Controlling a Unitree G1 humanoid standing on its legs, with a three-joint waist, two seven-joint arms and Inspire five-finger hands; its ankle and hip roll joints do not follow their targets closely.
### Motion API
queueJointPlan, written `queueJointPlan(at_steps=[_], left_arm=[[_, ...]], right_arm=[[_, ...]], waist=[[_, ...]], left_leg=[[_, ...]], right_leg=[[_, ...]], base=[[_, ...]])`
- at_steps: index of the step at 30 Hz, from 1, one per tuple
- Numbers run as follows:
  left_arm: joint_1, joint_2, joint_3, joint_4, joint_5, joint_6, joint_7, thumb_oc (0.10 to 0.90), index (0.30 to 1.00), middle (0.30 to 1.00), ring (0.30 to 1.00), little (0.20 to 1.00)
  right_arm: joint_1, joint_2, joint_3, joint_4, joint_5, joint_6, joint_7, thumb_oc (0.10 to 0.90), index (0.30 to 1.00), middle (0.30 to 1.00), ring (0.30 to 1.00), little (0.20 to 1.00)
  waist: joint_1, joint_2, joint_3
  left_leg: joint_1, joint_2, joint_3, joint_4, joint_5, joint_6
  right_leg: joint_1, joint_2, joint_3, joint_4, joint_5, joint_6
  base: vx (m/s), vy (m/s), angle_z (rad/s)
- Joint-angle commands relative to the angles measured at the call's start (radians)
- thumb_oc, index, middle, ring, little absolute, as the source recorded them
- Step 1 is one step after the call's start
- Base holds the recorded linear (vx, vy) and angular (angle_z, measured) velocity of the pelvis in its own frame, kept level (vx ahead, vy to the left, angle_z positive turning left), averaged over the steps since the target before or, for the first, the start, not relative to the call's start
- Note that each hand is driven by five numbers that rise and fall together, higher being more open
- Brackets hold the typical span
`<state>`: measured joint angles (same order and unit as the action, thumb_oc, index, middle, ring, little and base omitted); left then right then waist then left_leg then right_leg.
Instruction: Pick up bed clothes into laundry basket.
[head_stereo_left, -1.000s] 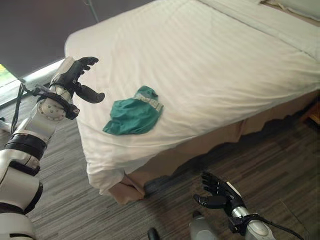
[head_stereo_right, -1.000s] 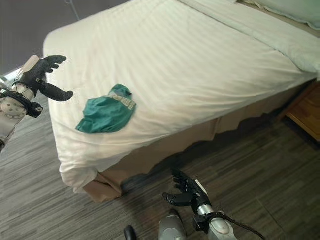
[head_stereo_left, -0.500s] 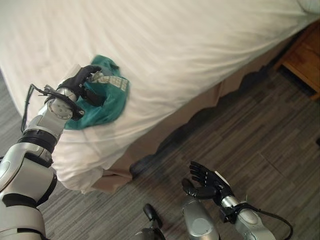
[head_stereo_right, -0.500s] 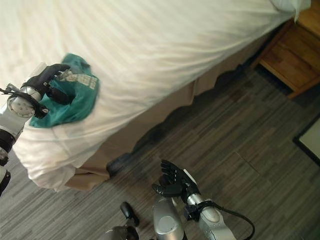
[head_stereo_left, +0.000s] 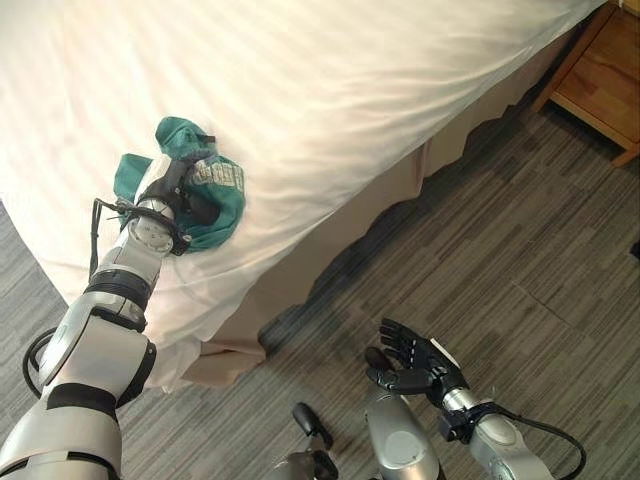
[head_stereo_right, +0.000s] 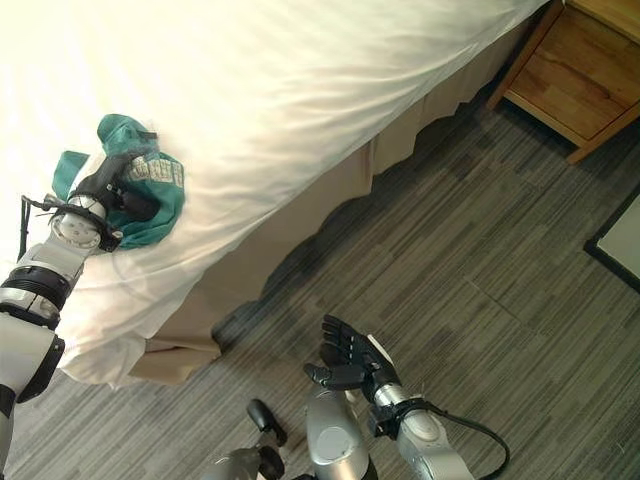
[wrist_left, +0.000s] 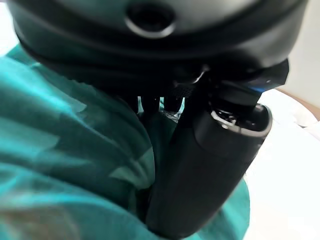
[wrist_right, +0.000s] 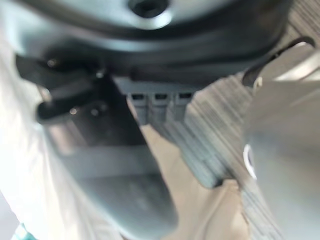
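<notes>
Where the white bed (head_stereo_left: 330, 90) nears its corner, your left hand (head_stereo_left: 178, 188) presses into the green garment (head_stereo_left: 222, 205), thumb and fingers curled into the bunched cloth. Further right, your right hand (head_stereo_left: 412, 366) hangs low over the striped grey floor (head_stereo_left: 540, 250), fingers relaxed and spread, holding nothing.

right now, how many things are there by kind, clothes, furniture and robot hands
clothes: 1, the green garment on the bed
furniture: 2, the bed and the wooden stand
robot hands: 2, the left hand on the garment, the right hand open over the floor
total: 5
</notes>
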<state>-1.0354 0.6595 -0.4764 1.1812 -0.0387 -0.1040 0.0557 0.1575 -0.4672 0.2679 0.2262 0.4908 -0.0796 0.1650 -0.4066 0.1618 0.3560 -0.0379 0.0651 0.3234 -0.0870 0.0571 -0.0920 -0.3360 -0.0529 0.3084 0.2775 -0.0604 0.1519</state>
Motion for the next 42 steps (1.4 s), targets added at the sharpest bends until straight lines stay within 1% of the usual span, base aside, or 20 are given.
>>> queueJointPlan(at_steps=[1, 6, 12, 20, 22, 23, 25, 26, 27, 28, 29, 31, 32, 33, 34, 36, 39, 40, 41, 42], left_arm=[[0.025, 0.0, 0.031, 0.054, -0.01, -0.006, -0.026, 0.4, 0.3, 0.3, 0.3, 0.3], [-0.055, 0.101, 0.021, -0.092, -0.115, -0.071, 0.048, 0.4, 0.3, 0.3, 0.3, 0.3], [-0.093, 0.124, 0.001, -0.22, -0.177, -0.111, 0.091, 0.4, 0.3, 0.3, 0.3, 0.3], [-0.076, 0.107, 0.004, -0.351, -0.254, -0.154, 0.092, 0.4, 0.3, 0.3, 0.3, 0.3], [-0.072, 0.098, 0.006, -0.378, -0.285, -0.162, 0.082, 0.4, 0.3, 0.3, 0.3, 0.3], [-0.065, 0.078, 0.015, -0.401, -0.343, -0.169, 0.07, 0.4, 0.3, 0.3, 0.3, 0.3], [-0.067, 0.063, 0.014, -0.424, -0.391, -0.181, 0.059, 0.4, 0.3, 0.3, 0.3, 0.3], [-0.069, 0.054, 0.014, -0.45, -0.414, -0.186, 0.062, 0.4, 0.3, 0.3, 0.3, 0.3], [-0.069, 0.055, 0.014, -0.45, -0.414, -0.186, 0.062, 0.4, 0.3, 0.3, 0.3, 0.3], [-0.09, 0.052, 0.006, -0.464, -0.436, -0.199, 0.064, 0.4, 0.3, 0.3, 0.3, 0.3], [-0.091, 0.053, 0.005, -0.464, -0.437, -0.199, 0.064, 0.4, 0.3, 0.3, 0.3, 0.3], [-0.067, 0.088, 0.025, -0.543, -0.478, -0.214, 0.069, 0.4, 0.3, 0.3, 0.3, 0.3], [-0.066, 0.09, 0.025, -0.545, -0.477, -0.213, 0.069, 0.4, 0.3, 0.3, 0.3, 0.3], [-0.062, 0.138, 0.019, -0.598, -0.478, -0.226, 0.072, 0.4, 0.3, 0.3, 0.3, 0.3], [-0.068, 0.162, 0.006, -0.62, -0.476, -0.234, 0.071, 0.4, 0.3, 0.3, 0.3, 0.3], [-0.084, 0.21, -0.014, -0.67, -0.511, -0.254, 0.068, 0.4, 0.3, 0.3, 0.3, 0.3], [-0.078, 0.236, -0.016, -0.707, -0.535, -0.28, 0.057, 0.4, 0.3, 0.3, 0.3, 0.3], [-0.09, 0.234, -0.019, -0.707, -0.539, -0.284, 0.053, 0.4, 0.3, 0.3, 0.3, 0.3], [-0.12, 0.216, -0.043, -0.71, -0.54, -0.283, 0.048, 0.4, 0.3, 0.3, 0.3, 0.3], [-0.121, 0.216, -0.044, -0.71, -0.54, -0.283, 0.047, 0.4, 0.3, 0.3, 0.3, 0.3]], right_arm=[[0.013, 0.012, 0.01, -0.083, 0.032, -0.073, 0.006, 0.8, 0.9, 0.9, 0.9, 0.9], [0.021, -0.011, 0.003, -0.068, 0.047, -0.081, 0.016, 0.8, 0.9, 0.9, 0.9, 0.9], [0.034, -0.022, -0.011, -0.053, 0.032, -0.082, 0.017, 0.8, 0.9, 0.9, 0.9, 0.9], [0.057, -0.017, -0.032, -0.042, 0.033, -0.081, 0.018, 0.8, 0.9, 0.9, 0.9, 0.9], [0.059, -0.017, -0.032, -0.038, 0.032, -0.078, 0.022, 0.8, 0.9, 0.9, 0.9, 0.9], [0.049, -0.023, -0.031, -0.031, 0.031, -0.077, 0.023, 0.8, 0.9, 0.9, 0.9, 0.9], [0.05, -0.028, -0.04, -0.035, 0.044, -0.082, 0.018, 0.8, 0.9, 0.9, 0.9, 0.9], [0.045, -0.033, -0.048, -0.037, 0.06, -0.088, 0.012, 0.8, 0.9, 0.9, 0.9, 0.9], [0.044, -0.033, -0.048, -0.037, 0.06, -0.088, 0.012, 0.8, 0.9, 0.9, 0.9, 0.9], [0.036, -0.034, -0.055, -0.033, 0.078, -0.093, 0.005, 0.8, 0.9, 0.9, 0.9, 0.9], [0.035, -0.033, -0.055, -0.034, 0.078, -0.093, 0.005, 0.8, 0.9, 0.9, 0.9, 0.9], [-0.002, -0.045, -0.042, -0.018, 0.062, -0.095, -0.018, 0.8, 0.9, 0.9, 0.9, 0.9], [-0.003, -0.045, -0.041, -0.017, 0.062, -0.096, -0.018, 0.8, 0.9, 0.9, 0.9, 0.9], [-0.012, -0.038, -0.043, -0.004, 0.074, -0.096, -0.021, 0.8, 0.9, 0.9, 0.9, 0.9], [-0.02, -0.036, -0.043, 0.005, 0.078, -0.097, -0.022, 0.8, 0.9, 0.9, 0.9, 0.9], [-0.059, -0.033, -0.041, 0.029, 0.09, -0.107, -0.035, 0.8, 0.9, 0.9, 0.9, 0.9], [-0.064, -0.026, -0.047, 0.047, 0.088, -0.099, -0.036, 0.8, 0.9, 0.9, 0.9, 0.9], [-0.058, -0.02, -0.052, 0.039, 0.092, -0.093, -0.03, 0.8, 0.9, 0.9, 0.9, 0.9], [-0.03, 0.003, -0.073, 0.054, 0.083, -0.091, -0.032, 0.8, 0.9, 0.9, 0.9, 0.9], [-0.029, 0.003, -0.074, 0.054, 0.083, -0.091, -0.032, 0.8, 0.9, 0.9, 0.9, 0.9]], waist=[[-0.005, -0.035, -0.016], [0.026, -0.002, -0.061], [0.048, 0.015, -0.095], [0.055, 0.013, -0.127], [0.055, 0.007, -0.135], [0.052, -0.017, -0.138], [0.052, -0.052, -0.132], [0.058, -0.076, -0.127], [0.058, -0.076, -0.129], [0.069, -0.113, -0.126], [0.071, -0.115, -0.131], [0.127, -0.132, -0.138], [0.13, -0.134, -0.141], [0.169, -0.13, -0.151], [0.186, -0.128, -0.157], [0.226, -0.109, -0.168], [0.207, -0.09, -0.187], [0.186, -0.09, -0.191], [0.133, -0.073, -0.188], [0.14, -0.075, -0.188]], left_leg=[[0.05, 0.018, -0.057, 0.017, -0.033, -0.038], [0.072, 0.009, -0.086, 0.017, -0.038, -0.037], [0.088, 0.0, -0.117, 0.015, -0.04, -0.035], [0.108, 0.004, -0.125, 0.019, -0.046, -0.034], [0.117, 0.012, -0.12, 0.055, -0.068, -0.033], [0.104, 0.024, -0.117, 0.169, -0.095, -0.042], [0.058, 0.044, -0.119, 0.339, -0.079, -0.062], [0.015, 0.057, -0.14, 0.472, -0.032, -0.079], [0.009, 0.058, -0.14, 0.471, -0.027, -0.08], [-0.037, 0.076, -0.184, 0.62, 0.02, -0.085], [-0.041, 0.074, -0.182, 0.614, 0.027, -0.085], [-0.087, -0.022, -0.344, 0.664, -0.019, -0.044], [-0.088, -0.022, -0.34, 0.658, -0.012, -0.045], [-0.095, -0.026, -0.472, 0.548, -0.044, -0.024], [-0.087, -0.024, -0.538, 0.469, -0.045, -0.024], [-0.077, -0.061, -0.78, 0.309, -0.053, -0.031], [-0.043, -0.037, -0.777, 0.233, -0.07, -0.048], [-0.027, -0.036, -0.733, 0.235, -0.096, -0.041], [0.01, -0.025, -0.638, 0.19, -0.105, -0.02], [0.015, -0.023, -0.631, 0.186, -0.105, -0.019]], right_leg=[[0.153, -0.034, -0.069, -0.247, 0.057, 0.015], [0.204, -0.052, -0.102, -0.254, 0.044, 0.015], [0.245, -0.069, -0.137, -0.261, 0.037, 0.015], [0.273, -0.067, -0.165, -0.235, 0.014, 0.009], [0.276, -0.059, -0.158, -0.214, -0.001, 0.002], [0.279, -0.052, -0.145, -0.196, -0.009, -0.013], [0.303, -0.037, -0.13, -0.187, -0.019, -0.033], [0.313, -0.027, -0.118, -0.177, -0.02, -0.051], [0.309, -0.026, -0.117, -0.178, -0.015, -0.052], [0.334, -0.003, -0.076, -0.172, -0.021, -0.079], [0.328, -0.004, -0.073, -0.174, -0.016, -0.08], [0.342, 0.031, 0.06, -0.147, -0.031, -0.078], [0.337, 0.03, 0.064, -0.149, -0.026, -0.078], [0.362, 0.053, 0.156, -0.136, -0.048, -0.054], [0.373, 0.063, 0.192, -0.14, -0.057, -0.044], [0.388, 0.112, 0.329, -0.128, -0.07, -0.023], [0.389, 0.12, 0.397, -0.122, -0.074, -0.005], [0.375, 0.113, 0.417, -0.111, -0.071, 0.012], [0.349, 0.101, 0.419, -0.07, -0.061, 0.041], [0.348, 0.103, 0.425, -0.065, -0.063, 0.042]], base=[[0.0, 0.0, 0.0], [0.04, -0.024, 0.06], [0.01, -0.008, 0.23], [0.01, -0.019, 0.18], [0.06, -0.084, 0.0], [0.07, -0.124, -0.1], [0.08, -0.184, -0.19], [0.03, -0.147, -0.22], [0.11, -0.178, -0.31], [0.07, -0.109, -0.46], [0.17, -0.078, -0.64], [0.22, 0.075, -1.52], [0.37, 0.173, -2.57], [0.34, 0.152, -2.62], [0.46, 0.208, -2.44], [0.32, 0.167, -3.02], [0.23, 0.3, -1.65], [0.17, 0.49, -1.28], [0.17, 0.49, -1.38], [0.2, 0.497, -1.97]])
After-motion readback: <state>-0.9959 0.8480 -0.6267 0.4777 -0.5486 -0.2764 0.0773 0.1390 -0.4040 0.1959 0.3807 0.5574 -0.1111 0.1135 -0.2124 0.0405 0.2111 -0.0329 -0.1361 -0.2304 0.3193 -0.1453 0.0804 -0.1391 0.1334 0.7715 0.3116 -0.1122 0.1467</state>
